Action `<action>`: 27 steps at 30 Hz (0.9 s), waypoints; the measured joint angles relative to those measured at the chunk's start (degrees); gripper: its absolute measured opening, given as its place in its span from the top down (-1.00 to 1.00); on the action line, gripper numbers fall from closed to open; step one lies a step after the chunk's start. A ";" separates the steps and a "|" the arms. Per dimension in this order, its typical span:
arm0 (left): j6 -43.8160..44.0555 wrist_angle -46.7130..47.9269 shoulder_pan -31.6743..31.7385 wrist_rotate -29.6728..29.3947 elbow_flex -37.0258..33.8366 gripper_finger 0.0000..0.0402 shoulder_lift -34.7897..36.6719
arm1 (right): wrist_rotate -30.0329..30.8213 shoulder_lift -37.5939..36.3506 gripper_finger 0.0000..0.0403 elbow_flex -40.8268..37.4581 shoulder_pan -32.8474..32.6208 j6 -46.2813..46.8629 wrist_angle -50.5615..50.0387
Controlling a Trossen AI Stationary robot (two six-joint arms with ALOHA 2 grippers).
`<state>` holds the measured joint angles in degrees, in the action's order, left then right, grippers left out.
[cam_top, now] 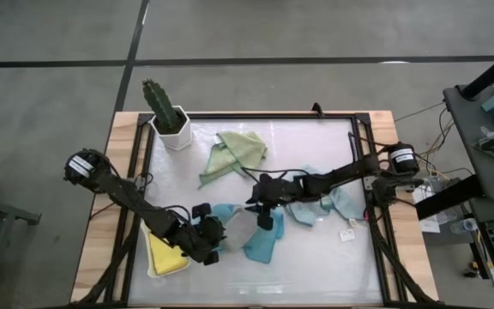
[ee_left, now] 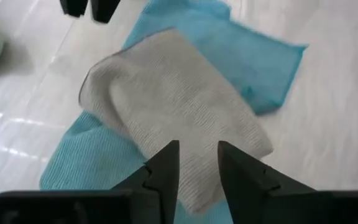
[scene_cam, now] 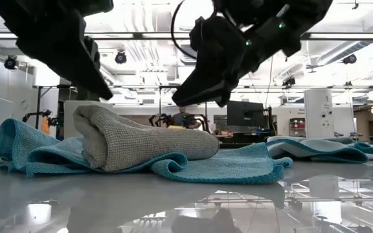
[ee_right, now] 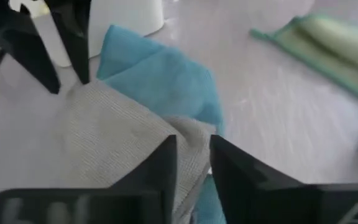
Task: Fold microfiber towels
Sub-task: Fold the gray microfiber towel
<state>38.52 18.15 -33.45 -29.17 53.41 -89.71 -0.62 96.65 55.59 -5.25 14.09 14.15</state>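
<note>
A grey towel, folded over into a thick bundle, lies on a spread teal towel near the middle of the white tray. My left gripper hangs open just above the grey towel's near-left part, with the cloth showing through the gap below. My right gripper is open too, hovering above the towel's far-right part. In the low view both grippers are clear above the bundle.
A yellow towel lies at the near left under my left arm. A sage green towel lies toward the far side and a pale blue one to the right. A cactus in a white pot stands at the far left.
</note>
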 joint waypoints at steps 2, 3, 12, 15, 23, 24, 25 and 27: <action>0.18 0.68 0.00 0.01 -0.10 0.48 0.00 | -1.56 1.21 0.40 0.01 1.45 1.37 0.48; 0.38 0.40 0.00 -0.01 -0.11 0.45 -0.15 | -2.18 1.81 0.34 0.07 2.14 1.72 0.43; 1.64 0.41 -0.01 0.11 -0.42 0.24 -2.94 | -8.18 7.57 0.07 3.87 3.80 2.35 1.37; 1.68 0.36 -0.02 0.15 -0.42 0.23 -3.29 | -8.64 9.19 0.08 5.80 3.82 2.10 1.03; 1.64 0.32 0.00 0.20 -0.44 0.38 -3.42 | -8.83 10.33 0.23 7.02 3.80 2.60 0.74; 1.63 0.30 0.00 0.20 -0.44 0.43 -3.41 | -8.83 10.31 0.26 7.00 3.80 2.83 0.73; 1.62 0.33 -0.02 0.27 -0.44 0.47 -3.41 | -8.83 10.32 0.29 6.96 3.80 2.88 0.68; 1.62 0.33 -0.02 0.39 -0.44 0.56 -3.41 | -8.83 11.01 0.34 6.95 3.80 2.91 0.86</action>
<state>40.14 18.48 -33.47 -28.78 52.97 -93.12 -9.45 107.65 62.54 -1.45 16.99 15.01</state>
